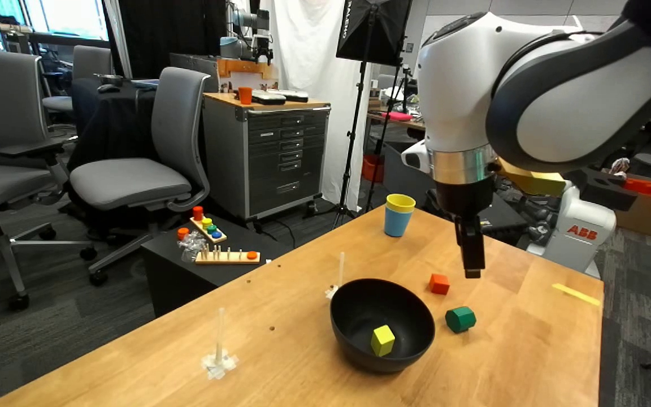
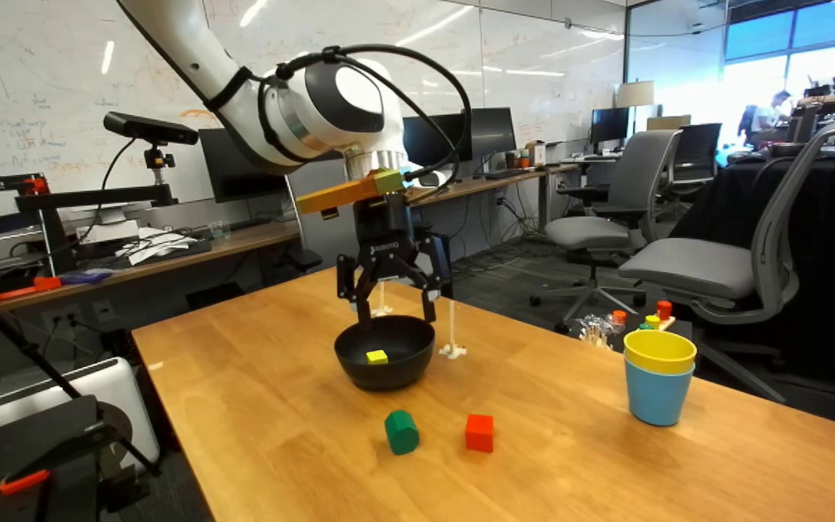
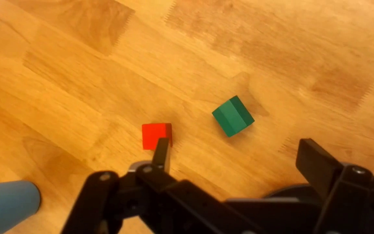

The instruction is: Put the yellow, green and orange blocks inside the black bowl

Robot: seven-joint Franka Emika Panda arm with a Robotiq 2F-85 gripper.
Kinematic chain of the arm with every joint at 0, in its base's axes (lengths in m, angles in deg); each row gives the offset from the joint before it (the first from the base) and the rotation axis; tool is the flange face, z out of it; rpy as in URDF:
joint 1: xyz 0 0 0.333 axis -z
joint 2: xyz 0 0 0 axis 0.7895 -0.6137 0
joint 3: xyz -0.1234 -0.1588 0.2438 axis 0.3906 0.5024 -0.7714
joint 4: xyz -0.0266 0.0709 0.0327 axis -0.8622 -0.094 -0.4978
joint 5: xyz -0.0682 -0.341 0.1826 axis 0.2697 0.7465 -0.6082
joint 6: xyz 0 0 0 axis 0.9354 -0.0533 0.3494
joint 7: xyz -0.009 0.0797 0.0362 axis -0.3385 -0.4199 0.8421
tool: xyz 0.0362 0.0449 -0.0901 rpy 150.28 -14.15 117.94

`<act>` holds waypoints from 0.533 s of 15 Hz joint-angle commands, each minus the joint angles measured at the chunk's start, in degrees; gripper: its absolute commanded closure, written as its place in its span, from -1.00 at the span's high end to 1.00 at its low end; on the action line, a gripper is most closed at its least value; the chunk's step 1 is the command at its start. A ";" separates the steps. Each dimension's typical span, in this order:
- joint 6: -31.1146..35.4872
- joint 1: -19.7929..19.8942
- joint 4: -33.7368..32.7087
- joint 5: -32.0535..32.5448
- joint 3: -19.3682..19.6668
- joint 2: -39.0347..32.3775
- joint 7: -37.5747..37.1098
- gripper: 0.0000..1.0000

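The yellow block (image 1: 382, 341) lies inside the black bowl (image 1: 354, 346); both also show in an exterior view, block (image 2: 377, 357) and bowl (image 2: 385, 377). The green block (image 1: 461, 319) (image 2: 401, 432) (image 3: 233, 116), with a many-sided shape, lies on the table beside the bowl. The orange-red block (image 1: 438, 284) (image 2: 479, 433) (image 3: 154, 136) lies on the table near it. My gripper (image 1: 473, 271) (image 2: 397, 316) (image 3: 234, 143) is open and empty, above the table. In the wrist view one finger partly covers the orange block, and the bowl's edge (image 3: 295, 192) is mostly hidden behind the gripper.
A yellow cup in a blue cup (image 1: 398, 219) (image 2: 658, 388) (image 3: 15, 203) stands on the table. Thin upright pegs (image 1: 219, 347) (image 2: 452, 326) are taped down near the bowl. A flat yellow strip (image 1: 576, 294) lies near the table edge.
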 commanded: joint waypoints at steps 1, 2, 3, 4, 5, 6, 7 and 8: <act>-0.50 0.74 1.16 0.91 0.03 0.23 5.15 1.00; -0.30 0.85 1.35 1.19 0.15 -0.10 5.94 1.00; -0.03 0.94 1.47 1.33 0.27 -0.47 6.49 1.00; 0.63 0.93 1.65 1.70 0.46 -0.96 6.51 1.00; 1.12 0.92 1.87 2.02 0.58 -1.30 6.48 1.00; 1.56 0.85 2.15 2.46 0.70 -1.74 6.14 1.00; 2.23 0.81 2.58 2.69 0.74 -2.15 5.73 1.00; 3.04 0.76 2.88 3.13 0.78 -2.62 5.74 1.00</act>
